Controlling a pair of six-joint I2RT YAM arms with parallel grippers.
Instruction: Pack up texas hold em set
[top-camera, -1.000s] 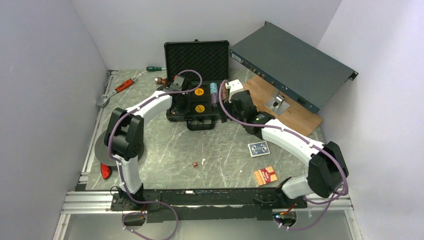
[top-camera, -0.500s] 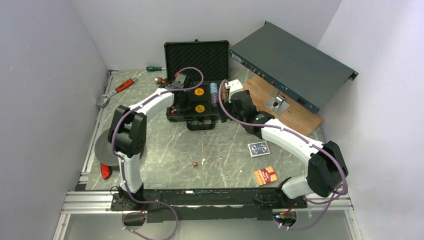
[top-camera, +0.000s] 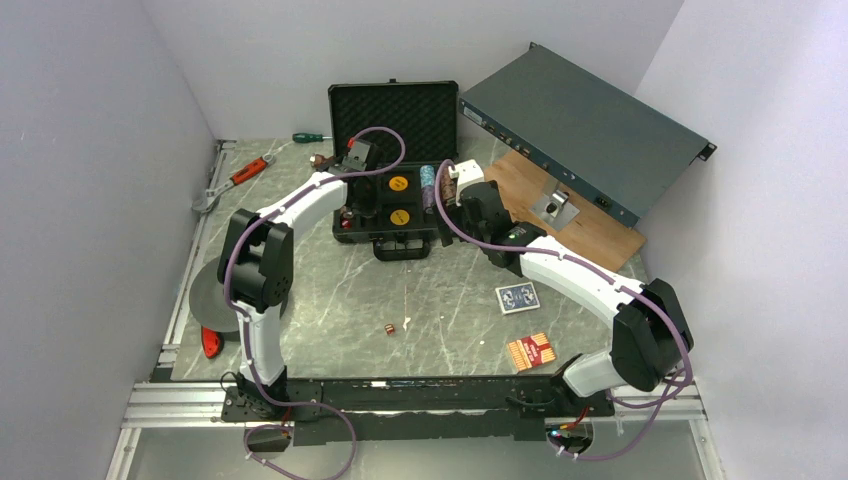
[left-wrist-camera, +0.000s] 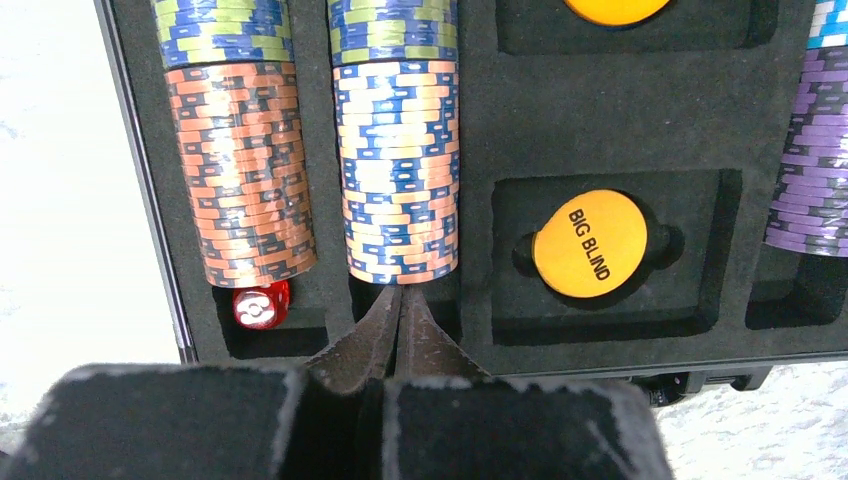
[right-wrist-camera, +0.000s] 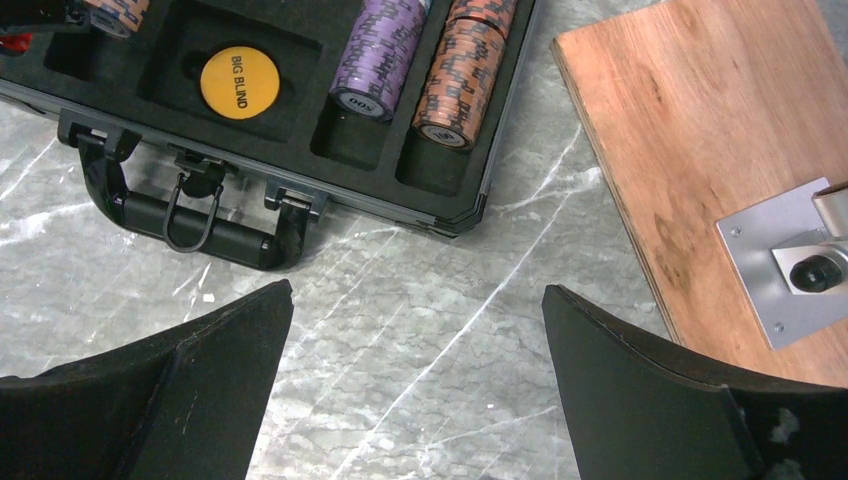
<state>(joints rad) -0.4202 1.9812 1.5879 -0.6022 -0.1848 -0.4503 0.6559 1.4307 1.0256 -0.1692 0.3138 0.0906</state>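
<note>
The black case (top-camera: 352, 222) lies open, its egg-crate foam lid (top-camera: 393, 115) upright behind. My left gripper (top-camera: 352, 172) is over the case's left side. In the left wrist view it (left-wrist-camera: 400, 292) is shut with nothing between its tips, at the near end of a blue-and-orange chip stack (left-wrist-camera: 398, 170). A red die (left-wrist-camera: 262, 305) sits in the slot at the end of the orange stack (left-wrist-camera: 245, 170). My right gripper (right-wrist-camera: 415, 295) is open and empty above the table, near the case's front right corner. A blue deck (top-camera: 517, 297), a red deck (top-camera: 531, 350) and small dice (top-camera: 389, 328) lie on the table.
The grey-green rack box (top-camera: 585, 120) leans at the back right over a wooden board (top-camera: 590, 235) with a metal bracket (top-camera: 555, 205). A wrench (top-camera: 235, 180) and a screwdriver (top-camera: 310, 137) lie at the back left. A grey disc (top-camera: 205, 300) sits by the left arm.
My left gripper has moved farther back over the case's left side. The right arm has hardly moved.
</note>
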